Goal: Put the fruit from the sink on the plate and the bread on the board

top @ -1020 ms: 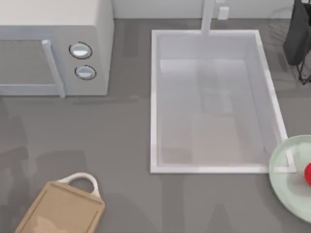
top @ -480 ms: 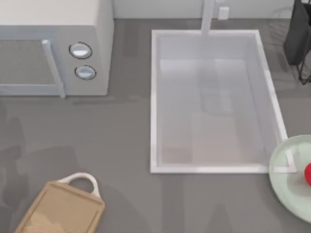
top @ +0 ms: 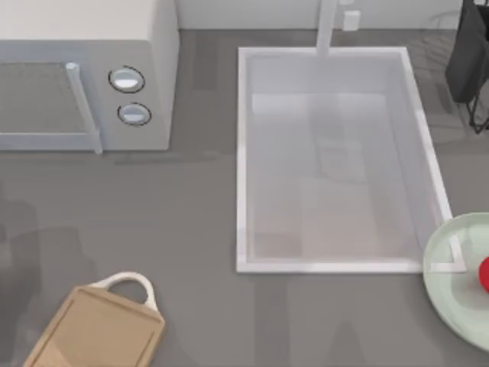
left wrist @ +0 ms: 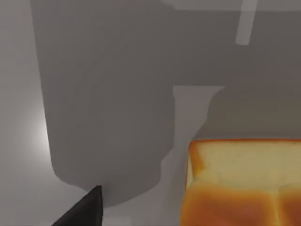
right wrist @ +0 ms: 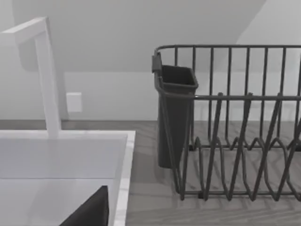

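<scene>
Fruit [top: 484, 274] rests on plate [top: 451, 267] overlapping sink [top: 243, 153] near-right corner, that half apparently done. Bread [left wrist: 242, 183] close under left wrist camera, likely being carried toward board [top: 95, 329]; grasp cannot be judged.

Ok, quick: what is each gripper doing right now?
Left gripper: bread lies close against it; whether it is gripped cannot be told.
Right gripper: near the sink and dish rack; cannot be told.
</scene>
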### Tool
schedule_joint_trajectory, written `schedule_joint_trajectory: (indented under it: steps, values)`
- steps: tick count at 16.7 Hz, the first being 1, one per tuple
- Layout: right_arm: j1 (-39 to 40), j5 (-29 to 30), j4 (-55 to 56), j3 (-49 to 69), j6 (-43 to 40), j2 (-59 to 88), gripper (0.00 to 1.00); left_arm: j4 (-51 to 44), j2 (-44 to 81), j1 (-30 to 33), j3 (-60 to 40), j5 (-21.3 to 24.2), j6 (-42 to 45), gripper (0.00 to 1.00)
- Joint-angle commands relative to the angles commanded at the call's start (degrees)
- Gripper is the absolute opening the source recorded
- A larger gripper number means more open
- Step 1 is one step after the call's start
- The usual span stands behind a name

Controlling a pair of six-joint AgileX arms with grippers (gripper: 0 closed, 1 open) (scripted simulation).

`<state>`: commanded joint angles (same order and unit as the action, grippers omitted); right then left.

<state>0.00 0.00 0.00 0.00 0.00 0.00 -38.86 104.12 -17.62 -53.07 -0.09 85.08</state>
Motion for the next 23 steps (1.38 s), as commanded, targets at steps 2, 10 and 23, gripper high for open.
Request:
schedule_joint_trajectory:
  steps: [2, 10, 23]
  values:
    - [0.0, 0.0, 0.0, 0.0, 0.0, 0.0, 1.00, 0.3, 0.2, 0.0, 0.2, 0.0, 0.0, 1.00]
    - [0.0, 0.0, 0.0, 0.0, 0.0, 0.0, 1.00, 0.3, 0.2, 0.0, 0.2, 0.0, 0.0, 0.55]
    - [0.0, 0.0, 0.0, 0.0, 0.0, 0.0, 1.00, 0.3, 0.2, 0.0, 0.2, 0.0, 0.0, 0.00]
